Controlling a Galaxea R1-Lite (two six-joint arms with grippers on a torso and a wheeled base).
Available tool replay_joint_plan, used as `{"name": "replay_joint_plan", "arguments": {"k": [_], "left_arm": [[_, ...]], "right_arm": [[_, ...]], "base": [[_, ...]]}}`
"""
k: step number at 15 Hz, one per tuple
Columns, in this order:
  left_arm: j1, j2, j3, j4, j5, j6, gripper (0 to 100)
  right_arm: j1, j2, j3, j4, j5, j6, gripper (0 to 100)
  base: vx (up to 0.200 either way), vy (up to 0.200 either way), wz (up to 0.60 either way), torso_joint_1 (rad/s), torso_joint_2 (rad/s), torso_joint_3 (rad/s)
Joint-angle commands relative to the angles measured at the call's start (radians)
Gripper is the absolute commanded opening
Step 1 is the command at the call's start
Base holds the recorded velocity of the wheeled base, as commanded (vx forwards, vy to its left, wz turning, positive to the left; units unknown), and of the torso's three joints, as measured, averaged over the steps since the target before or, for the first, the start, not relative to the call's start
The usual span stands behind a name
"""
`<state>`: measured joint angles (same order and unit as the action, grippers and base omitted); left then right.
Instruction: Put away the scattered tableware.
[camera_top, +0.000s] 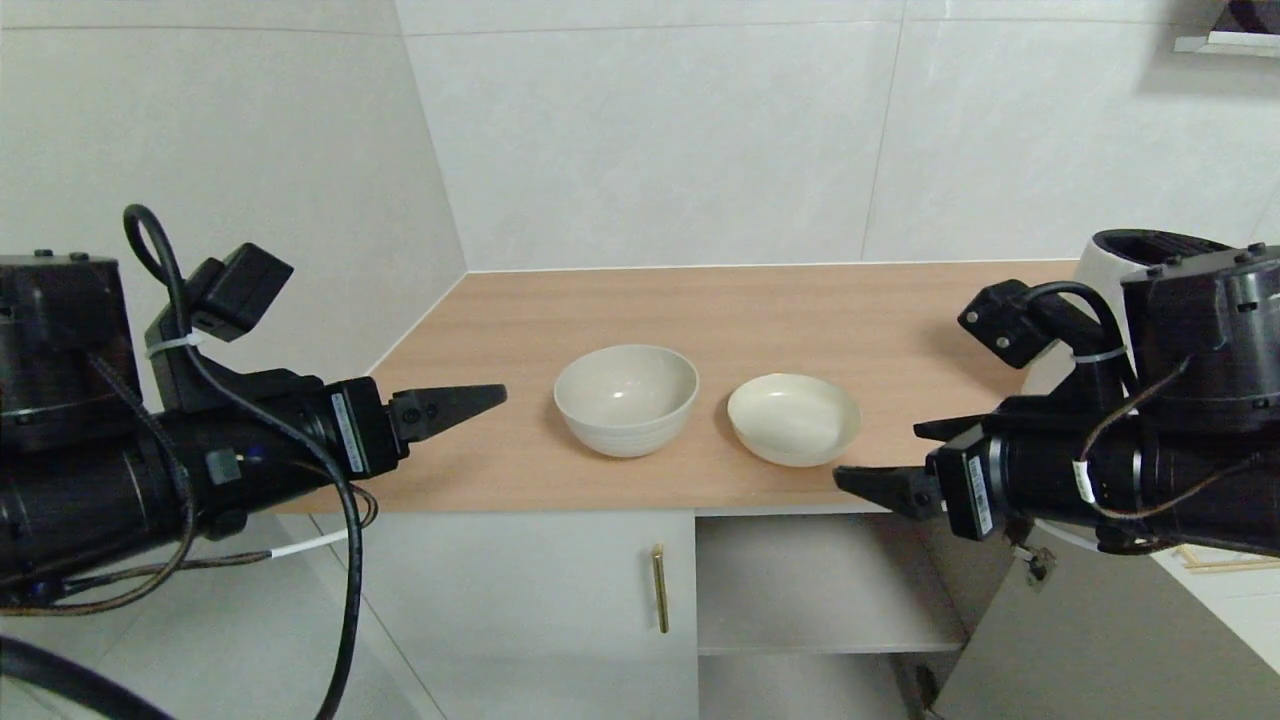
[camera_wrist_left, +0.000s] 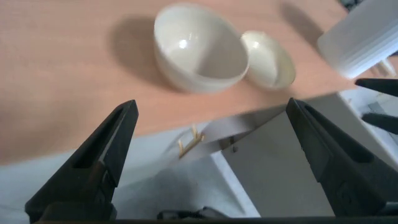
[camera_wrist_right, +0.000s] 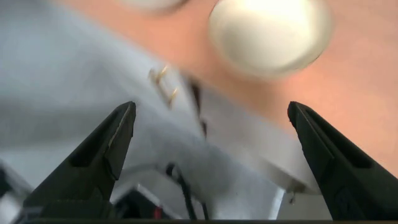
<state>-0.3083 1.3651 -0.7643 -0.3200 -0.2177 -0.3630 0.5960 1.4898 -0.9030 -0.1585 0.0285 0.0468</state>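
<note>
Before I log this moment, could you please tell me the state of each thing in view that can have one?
Deep bowl: upright, empty, on the counter.
Shallow bowl: upright, empty, beside it, not touching.
Left cabinet door: shut.
Right cabinet door: swung open.
Left gripper: open, holding nothing.
Right gripper: open, holding nothing.

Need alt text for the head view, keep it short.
Two empty cream bowls, a deep bowl and a shallow bowl to its right, sit side by side on a wooden counter. The left gripper and right gripper hover at either side near the front edge, above a cabinet with one compartment open.
</note>
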Motion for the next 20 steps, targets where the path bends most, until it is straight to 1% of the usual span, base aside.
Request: {"name": "replay_joint_plan", "arguments": {"k": [1,2,4,6,7,8,9,10,11,12,13,14,15,16,17,18,20], "left_arm": [[0.0,0.032,-0.124,0.081,0.0,-0.001,100],[0.008,0.048,-0.171,0.13,0.0,-0.001,100],[0.012,0.06,-0.224,0.206,0.0,0.006,100],[0.011,0.081,-0.233,0.26,0.0,0.062,100],[0.011,0.1,-0.242,0.28,0.0,0.064,100],[0.009,0.124,-0.274,0.314,0.011,0.059,100],[0.005,0.144,-0.308,0.368,0.018,0.044,100],[-0.012,0.172,-0.352,0.423,0.037,-0.005,100],[-0.037,0.204,-0.389,0.443,0.061,-0.082,100],[-0.054,0.241,-0.42,0.443,0.086,-0.139,100],[-0.063,0.278,-0.451,0.443,0.101,-0.177,100],[-0.071,0.316,-0.478,0.444,0.115,-0.198,100],[-0.077,0.351,-0.501,0.444,0.144,-0.221,100],[-0.086,0.393,-0.524,0.444,0.192,-0.252,100],[-0.097,0.427,-0.54,0.444,0.231,-0.269,100],[-0.106,0.45,-0.549,0.444,0.258,-0.277,100],[-0.12,0.486,-0.549,0.444,0.264,-0.28,100]], "right_arm": [[-0.045,0.089,-0.125,0.025,-0.03,0.042,100],[-0.056,0.096,-0.143,0.048,-0.024,0.065,100],[-0.058,0.099,-0.137,0.06,-0.018,0.064,100],[-0.056,0.113,-0.137,0.056,-0.022,0.064,100],[-0.051,0.136,-0.163,0.048,-0.038,0.074,100],[-0.051,0.152,-0.188,0.048,-0.067,0.111,100],[-0.051,0.161,-0.197,0.051,-0.079,0.134,100],[-0.051,0.211,-0.258,0.083,-0.122,0.208,100],[-0.051,0.233,-0.283,0.111,-0.134,0.237,100],[-0.051,0.248,-0.303,0.116,-0.136,0.277,100],[-0.053,0.253,-0.315,0.117,-0.134,0.312,100],[-0.053,0.254,-0.32,0.112,-0.139,0.317,100],[-0.056,0.256,-0.321,0.102,-0.145,0.318,100],[-0.056,0.265,-0.317,0.079,-0.162,0.32,100],[-0.056,0.283,-0.315,0.057,-0.193,0.32,100],[-0.054,0.303,-0.312,0.034,-0.233,0.323,100],[-0.053,0.331,-0.303,-0.024,-0.266,0.324,100]], "base": [[0.0,0.0,0.0,0.0,0.0,0.0],[0.0,0.0,0.0,0.0,0.0,0.0],[0.0,0.0,0.0,0.0,0.0,0.0],[0.0,0.0,0.0,0.0,0.0,0.0],[0.0,0.0,0.0,0.0,0.0,0.0],[0.0,0.0,0.0,0.0,0.0,0.0],[0.0,0.0,0.0,0.0,0.0,0.0],[0.0,0.0,0.0,0.0,0.0,0.0],[0.0,0.0,0.0,0.0,0.0,0.0],[0.0,0.0,0.0,0.0,0.0,0.0],[0.0,0.0,0.0,0.0,0.0,0.0],[0.0,0.0,0.0,0.0,0.0,0.0],[0.0,0.0,0.0,0.0,0.0,0.0],[0.0,0.0,0.0,0.0,0.0,0.0],[0.0,0.0,0.0,0.0,0.0,0.0],[0.0,0.0,0.0,0.0,0.0,0.0],[0.0,0.0,0.0,0.0,0.0,0.0]]}}
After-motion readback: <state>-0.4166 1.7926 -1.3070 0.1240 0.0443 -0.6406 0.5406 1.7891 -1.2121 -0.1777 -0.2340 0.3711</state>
